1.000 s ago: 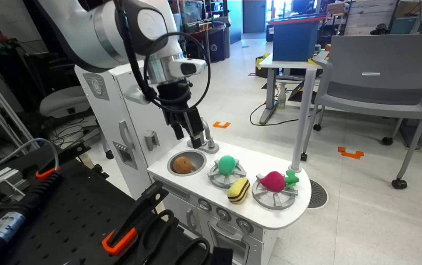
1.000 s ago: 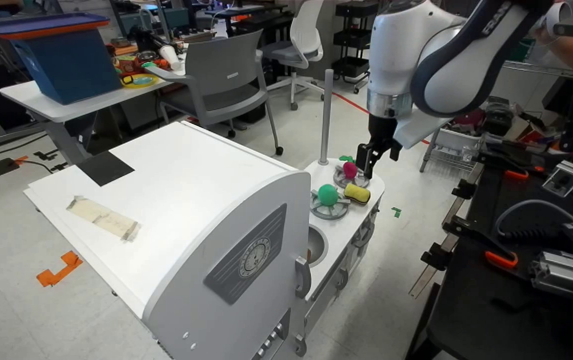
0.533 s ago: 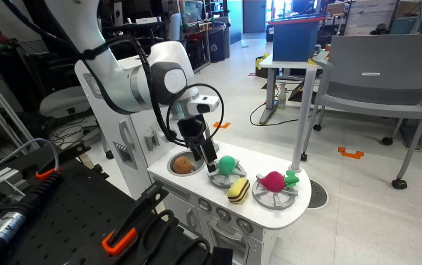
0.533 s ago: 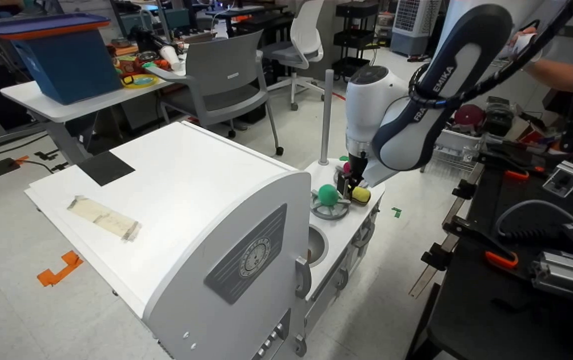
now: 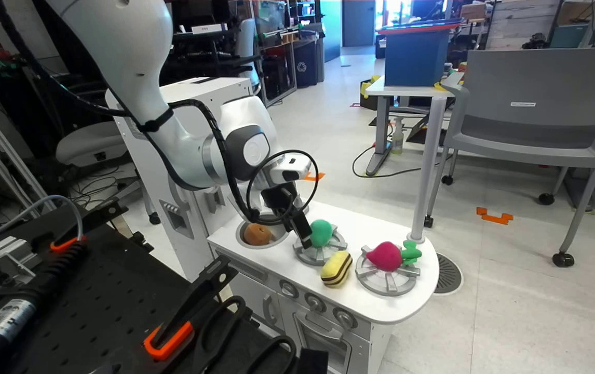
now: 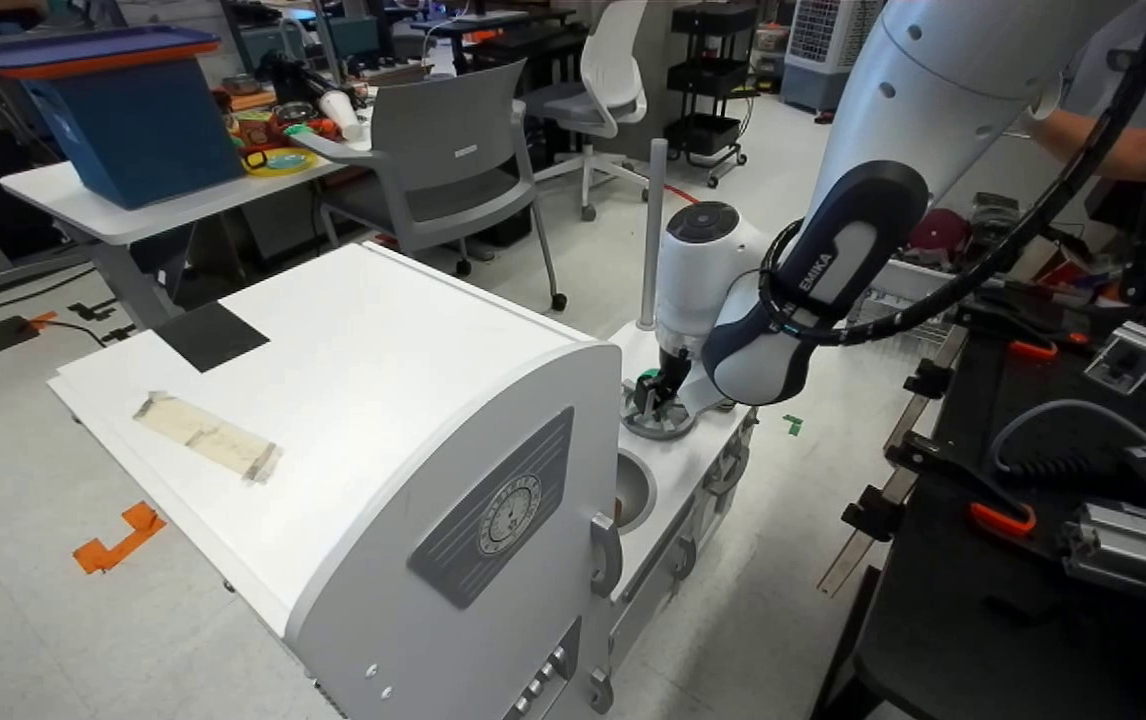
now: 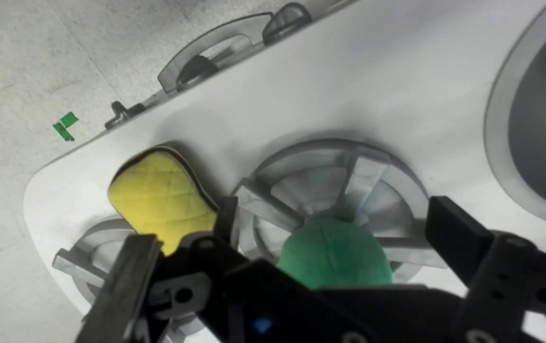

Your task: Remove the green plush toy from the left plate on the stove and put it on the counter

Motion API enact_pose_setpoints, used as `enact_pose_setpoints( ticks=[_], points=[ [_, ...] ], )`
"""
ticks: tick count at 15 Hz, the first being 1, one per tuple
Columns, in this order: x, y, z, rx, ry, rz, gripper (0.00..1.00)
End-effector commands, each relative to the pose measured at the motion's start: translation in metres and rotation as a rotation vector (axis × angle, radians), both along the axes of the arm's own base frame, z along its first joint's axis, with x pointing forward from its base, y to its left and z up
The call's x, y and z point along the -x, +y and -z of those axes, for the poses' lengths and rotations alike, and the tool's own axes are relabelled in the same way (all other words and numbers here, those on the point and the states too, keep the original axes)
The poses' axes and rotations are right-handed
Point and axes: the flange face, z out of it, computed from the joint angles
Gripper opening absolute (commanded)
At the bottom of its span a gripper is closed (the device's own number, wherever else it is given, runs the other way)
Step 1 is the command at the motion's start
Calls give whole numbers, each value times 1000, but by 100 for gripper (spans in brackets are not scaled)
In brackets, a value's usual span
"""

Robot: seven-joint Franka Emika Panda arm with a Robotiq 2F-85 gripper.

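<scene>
Here the green toy (image 5: 322, 232), long axis unclear, is topping the left plate (image 5: 319, 254) of two, inside the counter's (image 5: 289, 272) front edge, gripper (image 7: 332, 220) spread.

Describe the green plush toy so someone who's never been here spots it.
Find the toy kitchen and the sink bowl in its white counter. On the grey plate nearest that bowl sits the green plush toy. It is round and plain green; the yellow item nearby is striped, the pink-red plush green only at one end.

Gripper (image 7: 333, 226) lowered, nearer green plush toy (image 7: 334, 257), apparently straddling it
</scene>
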Motion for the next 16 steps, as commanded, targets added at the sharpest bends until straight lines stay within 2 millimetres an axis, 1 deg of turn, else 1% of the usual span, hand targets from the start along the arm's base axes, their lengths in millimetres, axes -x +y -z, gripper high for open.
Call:
enact_pose_setpoints(
  ticks=[1, 4, 7, 8, 9, 10, 11, 13, 14, 15, 16],
  points=[
    [-23, 8, 8, 3, -78, 16, 100],
    [-36, 10, 13, 12, -122, 16, 100],
    [-45, 9, 20, 27, -151, 14, 100],
    [-47, 9, 23, 32, -162, 16, 91],
    [-48, 9, 25, 37, -166, 16, 72],
    [-48, 9, 29, 46, -167, 18, 65],
    [-49, 7, 32, 53, -173, 21, 56],
    [-49, 3, 36, 86, -175, 20, 43],
    [-45, -2, 26, 101, -173, 23, 35],
    [-43, -5, 21, 112, -176, 25, 29],
    [-43, -3, 23, 114, -159, 25, 21]
  ],
)
